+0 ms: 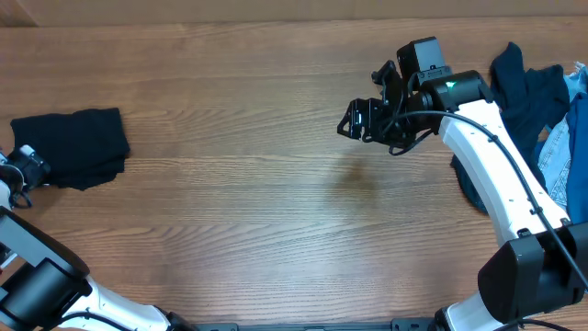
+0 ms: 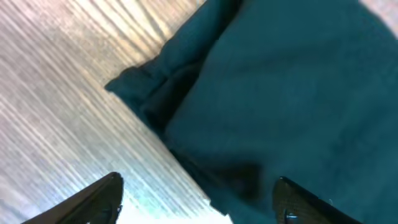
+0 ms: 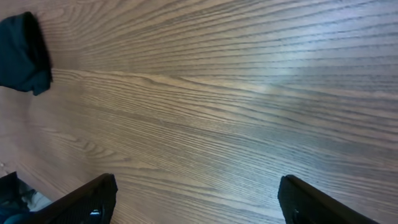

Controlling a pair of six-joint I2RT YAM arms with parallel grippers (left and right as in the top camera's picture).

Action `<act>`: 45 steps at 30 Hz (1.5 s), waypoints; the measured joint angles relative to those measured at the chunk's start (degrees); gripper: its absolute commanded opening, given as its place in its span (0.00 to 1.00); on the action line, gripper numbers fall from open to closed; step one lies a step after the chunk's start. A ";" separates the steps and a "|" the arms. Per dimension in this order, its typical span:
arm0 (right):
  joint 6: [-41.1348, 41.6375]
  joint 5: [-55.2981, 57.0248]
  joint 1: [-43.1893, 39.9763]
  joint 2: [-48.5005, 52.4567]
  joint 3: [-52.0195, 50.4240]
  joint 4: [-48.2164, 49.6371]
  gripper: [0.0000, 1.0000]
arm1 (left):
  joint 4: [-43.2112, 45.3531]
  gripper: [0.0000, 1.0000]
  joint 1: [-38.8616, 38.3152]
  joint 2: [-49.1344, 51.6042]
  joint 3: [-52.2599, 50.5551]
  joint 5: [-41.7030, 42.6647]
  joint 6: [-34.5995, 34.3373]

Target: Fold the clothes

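Your left gripper hangs jaws apart over the folded T-shirt at the table edge; your right gripper, jaws apart, hovers mid-table, blue garment and denim heaped beside its arm

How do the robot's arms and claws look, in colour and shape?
The right arm has white rounded links, black joints, a thin black cable along it and a green light near the wrist. The left arm is likewise white and black. The right claw and left claw have black fingers.
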 measured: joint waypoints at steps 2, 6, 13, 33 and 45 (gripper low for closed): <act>-0.02 0.28 0.00 0.00 0.00 0.00 0.86 | 1.36 0.63 0.00 0.00 0.00 1.03 -0.50; -0.02 0.35 0.00 0.00 0.00 -0.09 0.85 | 2.78 0.38 0.00 0.57 0.00 1.75 -1.09; -0.02 0.50 0.00 0.00 0.00 -2.36 0.85 | 4.70 0.04 0.00 3.74 0.17 2.58 -0.63; -1.57 2.54 -1.55 -0.26 0.00 -0.70 0.87 | -12.55 1.00 -2.38 -5.35 7.15 4.50 0.22; -4.81 7.80 -11.10 -18.34 4.33 3.80 1.00 | -48.78 1.00 -62.75 -34.60 17.59 0.66 11.02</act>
